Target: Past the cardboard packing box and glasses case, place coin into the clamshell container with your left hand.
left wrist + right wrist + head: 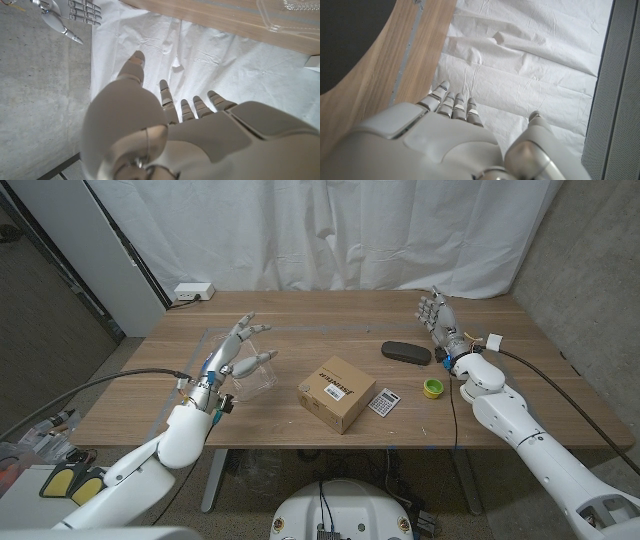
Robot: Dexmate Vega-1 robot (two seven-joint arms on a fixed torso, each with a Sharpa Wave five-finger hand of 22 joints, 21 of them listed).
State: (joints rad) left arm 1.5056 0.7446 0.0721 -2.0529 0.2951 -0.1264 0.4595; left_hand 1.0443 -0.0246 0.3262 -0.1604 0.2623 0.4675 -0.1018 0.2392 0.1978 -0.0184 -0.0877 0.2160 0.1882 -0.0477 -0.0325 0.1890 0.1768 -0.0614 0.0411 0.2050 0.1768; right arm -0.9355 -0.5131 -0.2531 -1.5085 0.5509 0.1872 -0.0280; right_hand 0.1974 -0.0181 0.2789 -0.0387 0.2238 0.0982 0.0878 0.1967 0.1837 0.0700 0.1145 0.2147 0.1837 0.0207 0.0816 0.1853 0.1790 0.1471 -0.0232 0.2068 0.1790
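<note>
The clear clamshell container sits on the table's left half, and its edge also appears in the left wrist view. My left hand hovers over the container's near-left side, fingers spread, holding nothing; the left wrist view shows it with fingers stretched out. The cardboard packing box stands mid-table, right of the container. The black glasses case lies farther right and back. My right hand is raised beyond the case, fingers extended and apart, and it shows likewise in its own wrist view.
A small calculator lies against the box's right side. A green ring-shaped object sits near my right wrist. A white power strip rests at the table's back left corner. White curtain hangs behind the table.
</note>
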